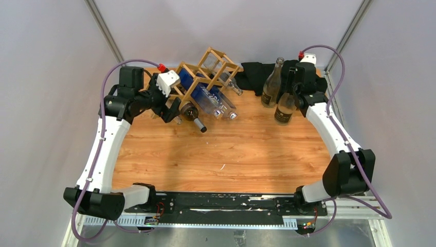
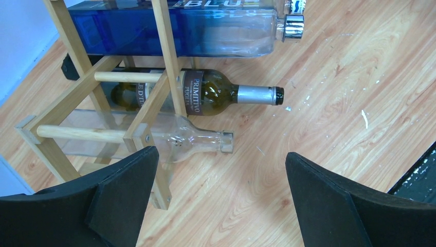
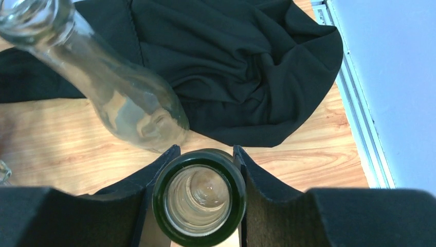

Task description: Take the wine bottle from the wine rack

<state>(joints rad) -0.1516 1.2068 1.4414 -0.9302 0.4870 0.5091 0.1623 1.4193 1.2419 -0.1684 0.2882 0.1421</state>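
The blue bottle (image 2: 180, 31) lying in the wine rack (image 2: 165, 51) shows white letters "BLU" at the top edge of the left wrist view, and it has a silver cap. Under it lies the wine bottle (image 2: 216, 92), dark glass with a brown label reading "PRIMITIVO" and "PUGLIA". It rests in a bottom cell, its silver-foiled neck sticking out over the table (image 2: 334, 77). Beside it, also in the rack, lies 1 clear bottle (image 2: 185, 141) that looks empty. The left gripper (image 2: 220, 154) hangs near these necks, spread wide, holding nothing.

At the far right, the right gripper (image 3: 204, 152) is clamped on the neck of a green bottle (image 3: 200, 198) standing upright, uncorked. Its label is too small to read. Just beside it stands a tall glass bottle (image 3: 128, 103), in front of a black cloth (image 3: 231, 62).
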